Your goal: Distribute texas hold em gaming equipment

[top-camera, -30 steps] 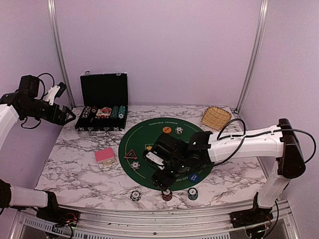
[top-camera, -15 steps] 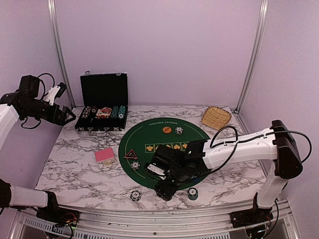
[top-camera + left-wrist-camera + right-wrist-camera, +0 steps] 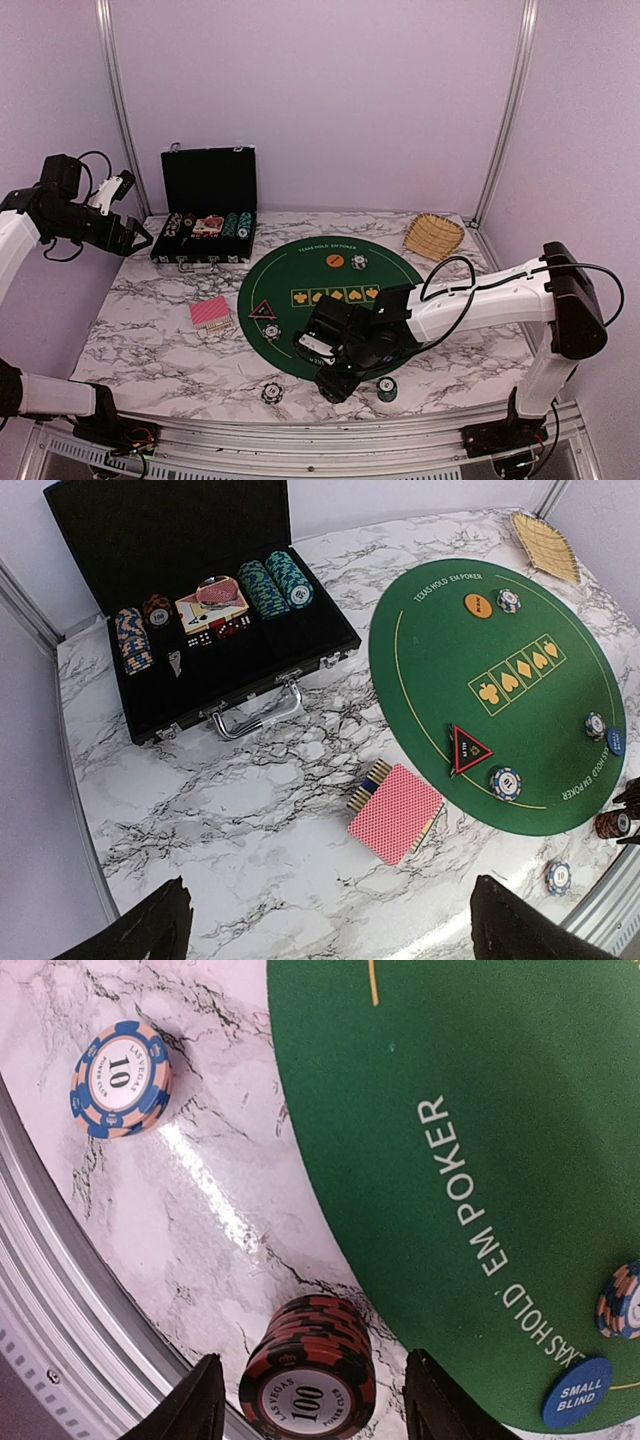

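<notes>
A red-and-black stack of poker chips [image 3: 308, 1380] marked 100 stands on the marble just off the green mat [image 3: 480, 1110]. My right gripper [image 3: 320, 1400] is open and straddles it, with a gap on each side. In the top view the right gripper [image 3: 335, 385] hides that stack, between a black-white chip [image 3: 271, 392] and a teal chip [image 3: 387, 388]. An orange button [image 3: 335, 261], a triangle marker [image 3: 262, 310] and a blue button [image 3: 579, 1392] lie on the mat. Red-backed cards [image 3: 395, 811] lie left of it. High at the far left, my left gripper [image 3: 135, 237] is open and empty.
The open black chip case [image 3: 205, 220] with more chips stands at the back left. A wicker basket [image 3: 433, 236] sits at the back right. The table's metal front rail [image 3: 60, 1360] runs close to the red stack. A blue-pink chip [image 3: 121, 1079] marked 10 lies nearby.
My right gripper has moved from the mat toward the near edge and down over the red chip stack, its jaws narrowing. The left arm has not moved.
</notes>
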`<control>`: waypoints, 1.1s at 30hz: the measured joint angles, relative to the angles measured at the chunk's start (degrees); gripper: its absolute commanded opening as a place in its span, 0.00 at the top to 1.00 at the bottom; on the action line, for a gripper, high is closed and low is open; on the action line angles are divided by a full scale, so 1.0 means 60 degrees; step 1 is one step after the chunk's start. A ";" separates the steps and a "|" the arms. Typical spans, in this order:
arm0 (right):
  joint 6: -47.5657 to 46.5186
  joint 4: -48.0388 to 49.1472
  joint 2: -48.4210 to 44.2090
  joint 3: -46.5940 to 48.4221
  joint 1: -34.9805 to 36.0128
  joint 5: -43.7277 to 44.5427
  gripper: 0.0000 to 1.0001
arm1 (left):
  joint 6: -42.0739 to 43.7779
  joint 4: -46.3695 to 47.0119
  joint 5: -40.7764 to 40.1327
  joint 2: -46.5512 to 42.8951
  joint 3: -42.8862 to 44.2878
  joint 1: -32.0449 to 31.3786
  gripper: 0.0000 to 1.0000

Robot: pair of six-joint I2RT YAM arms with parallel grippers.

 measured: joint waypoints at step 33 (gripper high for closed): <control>-0.0007 -0.0051 -0.0004 -0.0084 0.0004 0.0117 0.52 | 0.0000 0.0000 -0.0029 0.0000 0.0004 0.0000 0.01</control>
